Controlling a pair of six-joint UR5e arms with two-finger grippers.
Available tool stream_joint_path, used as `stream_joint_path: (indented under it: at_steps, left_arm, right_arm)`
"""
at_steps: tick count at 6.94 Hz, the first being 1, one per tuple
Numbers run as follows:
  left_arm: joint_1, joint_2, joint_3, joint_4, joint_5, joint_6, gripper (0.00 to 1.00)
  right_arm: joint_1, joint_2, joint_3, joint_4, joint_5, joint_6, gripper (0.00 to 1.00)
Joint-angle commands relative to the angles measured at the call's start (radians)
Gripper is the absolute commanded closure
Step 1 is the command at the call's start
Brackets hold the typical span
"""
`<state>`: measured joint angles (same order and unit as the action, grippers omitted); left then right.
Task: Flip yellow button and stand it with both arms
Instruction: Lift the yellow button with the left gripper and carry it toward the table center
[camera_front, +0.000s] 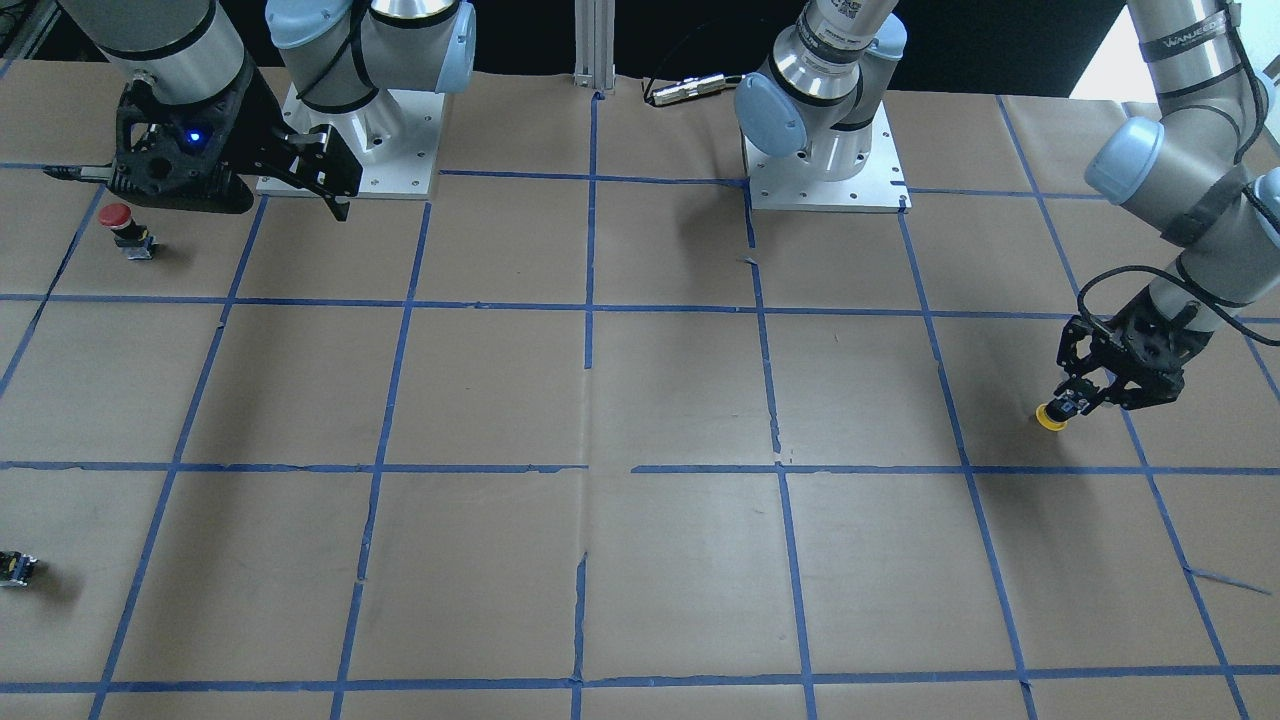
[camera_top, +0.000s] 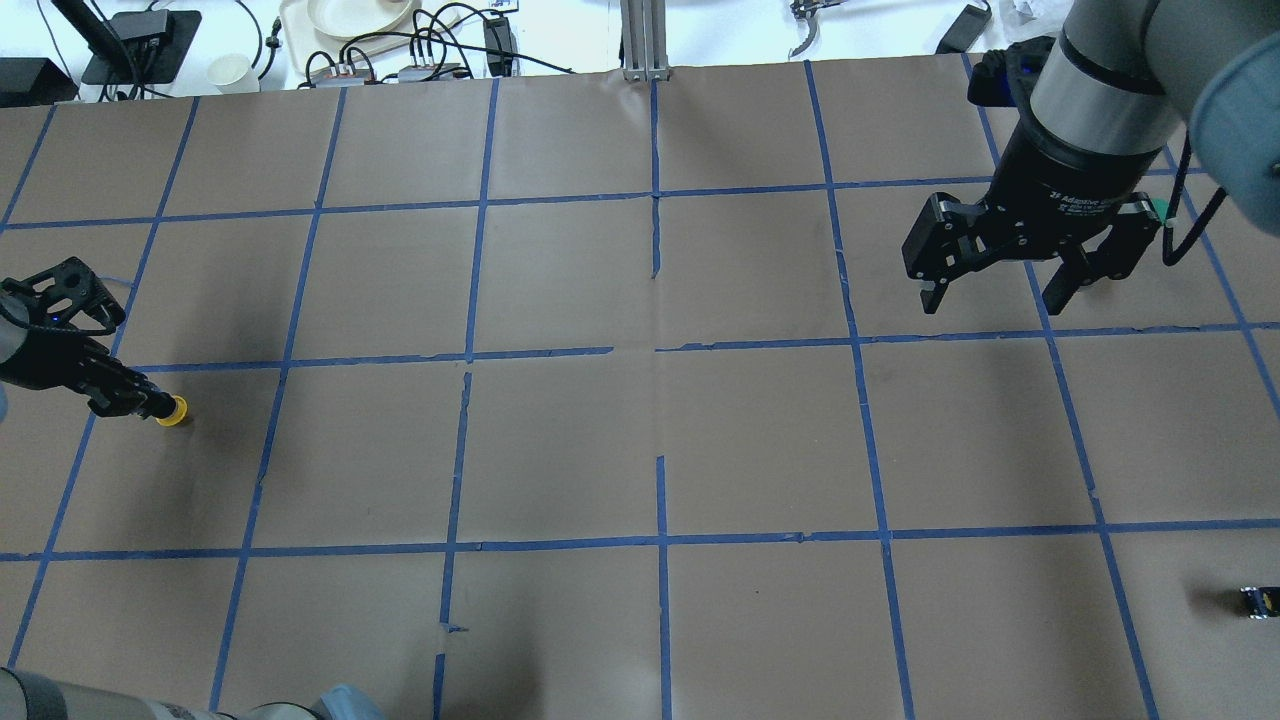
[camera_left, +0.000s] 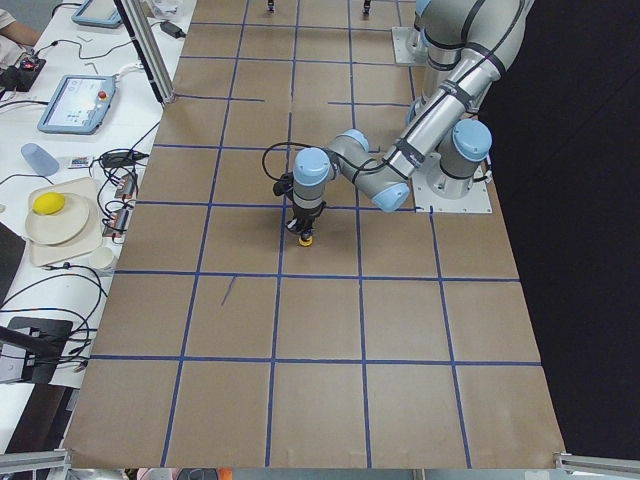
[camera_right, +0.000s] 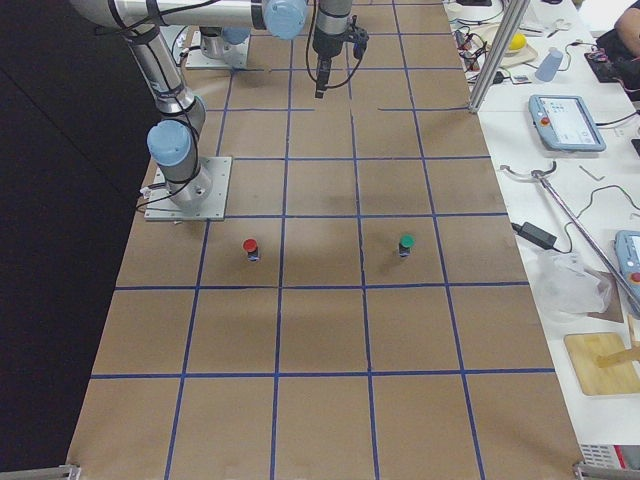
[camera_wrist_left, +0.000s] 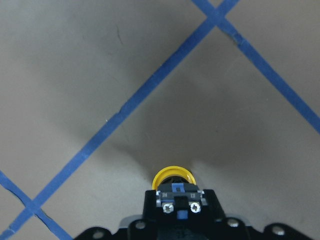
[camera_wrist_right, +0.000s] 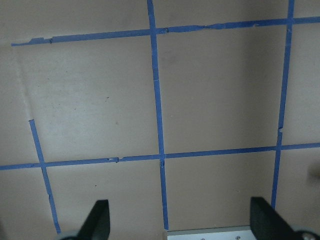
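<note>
The yellow button (camera_front: 1050, 418) is held by its black-and-grey body in my left gripper (camera_front: 1070, 404), yellow cap pointing down at the brown paper. I cannot tell whether the cap touches the paper. In the overhead view the cap (camera_top: 174, 411) sticks out past the shut left gripper (camera_top: 150, 405) at the table's left. The left wrist view shows the cap (camera_wrist_left: 173, 176) beyond the switch body's screw terminals. My right gripper (camera_top: 992, 298) hangs open and empty above the far right of the table. Its two fingertips (camera_wrist_right: 98, 219) frame bare paper in the right wrist view.
A red-capped button (camera_front: 118, 224) stands near the right arm's base plate (camera_front: 400, 150). A green-capped button (camera_right: 406, 243) stands well apart from it, toward the far edge. The red-capped button's body shows at the near right edge of the overhead view. Blue tape lines grid the paper. Cables and dishes lie beyond the far edge.
</note>
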<state>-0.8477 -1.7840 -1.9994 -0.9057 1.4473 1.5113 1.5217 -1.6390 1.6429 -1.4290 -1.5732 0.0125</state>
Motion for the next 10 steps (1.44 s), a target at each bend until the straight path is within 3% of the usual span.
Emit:
stream_joint_path:
  at_steps: [1,4,5,7,8,10]
  left_arm:
    - [-0.045,0.117,0.002,-0.203,-0.135,-0.133,0.87]
    - [-0.238,0.24,0.005,-0.502,-0.31,-0.349,0.87]
    - [-0.325,0.28,0.004,-0.527,-0.405,-0.555,0.87]
    - [-0.437,0.355,0.008,-0.632,-0.574,-0.752,0.87]
    - [-0.453,0.379,0.004,-0.653,-0.711,-0.873,0.87]
    - [-0.549,0.391,0.005,-0.625,-0.944,-1.184,0.87]
  right_arm:
    - [-0.005,0.004,0.0,-0.004,0.001,0.001,0.0]
    - [-0.009,0.01,-0.002,-0.125,0.018,0.017,0.0]
    - [-0.014,0.02,-0.005,-0.119,0.031,0.083,0.0]
    - [-0.049,0.034,-0.015,-0.111,0.228,0.267,0.0]
    - [-0.067,0.036,-0.015,-0.111,0.325,0.365,0.0]
    - [-0.081,0.056,-0.015,-0.107,0.469,0.502,0.0]
